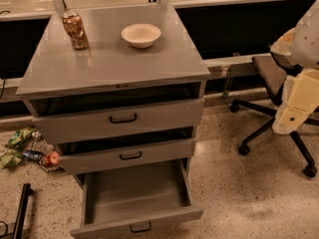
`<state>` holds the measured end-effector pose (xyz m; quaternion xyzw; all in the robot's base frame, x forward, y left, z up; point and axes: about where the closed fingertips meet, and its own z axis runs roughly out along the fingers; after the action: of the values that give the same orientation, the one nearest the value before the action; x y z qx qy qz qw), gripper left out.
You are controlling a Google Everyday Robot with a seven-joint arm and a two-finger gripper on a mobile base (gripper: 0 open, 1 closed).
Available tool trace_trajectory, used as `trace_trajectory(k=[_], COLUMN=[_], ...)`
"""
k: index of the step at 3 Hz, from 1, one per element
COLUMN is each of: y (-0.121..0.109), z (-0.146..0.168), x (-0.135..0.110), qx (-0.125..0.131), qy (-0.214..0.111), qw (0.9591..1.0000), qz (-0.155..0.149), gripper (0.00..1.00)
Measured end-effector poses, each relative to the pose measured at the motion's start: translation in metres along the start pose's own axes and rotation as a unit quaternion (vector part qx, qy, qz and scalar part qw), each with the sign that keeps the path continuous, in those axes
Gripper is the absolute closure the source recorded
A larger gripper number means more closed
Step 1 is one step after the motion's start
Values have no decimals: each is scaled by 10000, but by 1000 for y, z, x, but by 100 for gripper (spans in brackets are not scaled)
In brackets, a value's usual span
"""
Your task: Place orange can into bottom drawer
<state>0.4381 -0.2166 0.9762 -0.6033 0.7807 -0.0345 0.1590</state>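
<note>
The orange can [75, 30] stands upright on the grey cabinet top [114, 66], at its back left corner. The bottom drawer [134, 193] is pulled far out and its inside is bare; its black handle [140, 228] shows at the lower edge. My gripper [295, 106], cream and white, hangs at the far right of the view, well to the right of the cabinet and far from the can. It holds nothing that I can see.
A cream bowl [141, 35] sits on the cabinet top to the right of the can. The two upper drawers [122, 119] are slightly ajar. An office chair [271, 88] stands behind my gripper. Snack bags and a red fruit [51, 158] lie on the floor at the left.
</note>
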Motion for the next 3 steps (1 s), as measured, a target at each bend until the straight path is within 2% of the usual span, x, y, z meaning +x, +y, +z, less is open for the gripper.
trace_trajectory(k=[1, 2, 3], y=[0, -19, -75], z=[0, 5, 18], x=[0, -21, -84], qx=[1, 144, 120], qy=[0, -510, -2116], qw=[10000, 9985, 9771], qz=[0, 138, 169], gripper=[0, 0, 0])
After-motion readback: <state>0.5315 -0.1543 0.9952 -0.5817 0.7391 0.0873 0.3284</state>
